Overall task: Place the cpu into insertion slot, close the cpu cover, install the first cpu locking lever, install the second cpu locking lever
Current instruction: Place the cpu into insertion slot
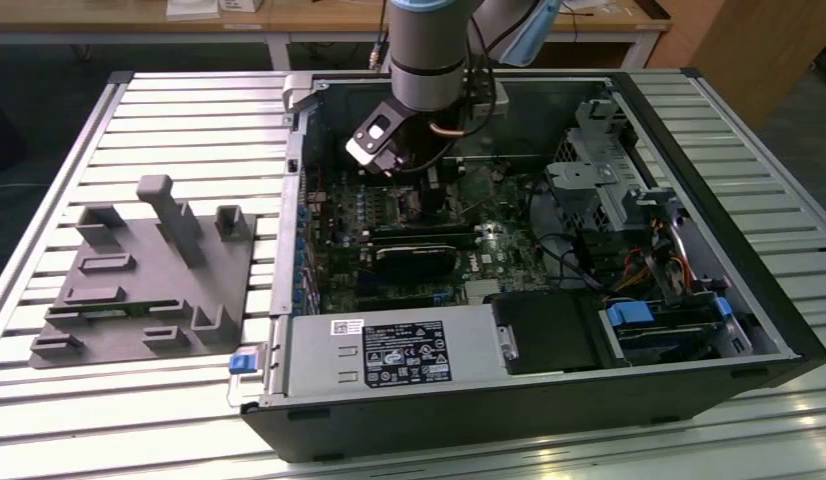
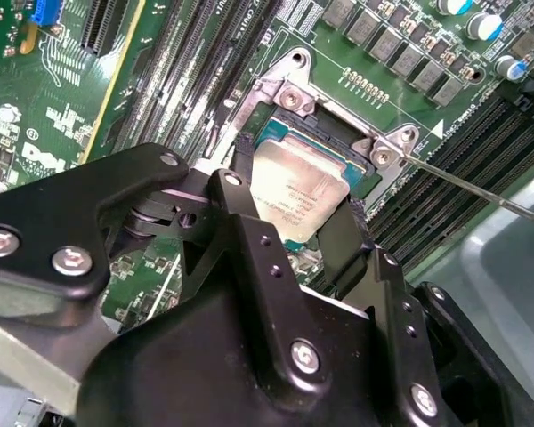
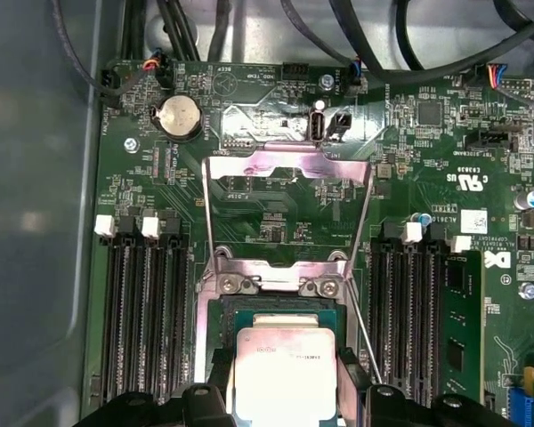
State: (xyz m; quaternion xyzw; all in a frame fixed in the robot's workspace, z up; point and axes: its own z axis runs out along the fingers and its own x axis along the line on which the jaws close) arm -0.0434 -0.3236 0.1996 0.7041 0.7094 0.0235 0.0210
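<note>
Between black fingers (image 2: 247, 222), square dull-silver cpu (image 2: 298, 191)

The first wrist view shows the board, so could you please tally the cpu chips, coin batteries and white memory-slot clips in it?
cpu: 1
coin battery: 1
white memory-slot clips: 4
Total: 6
</note>
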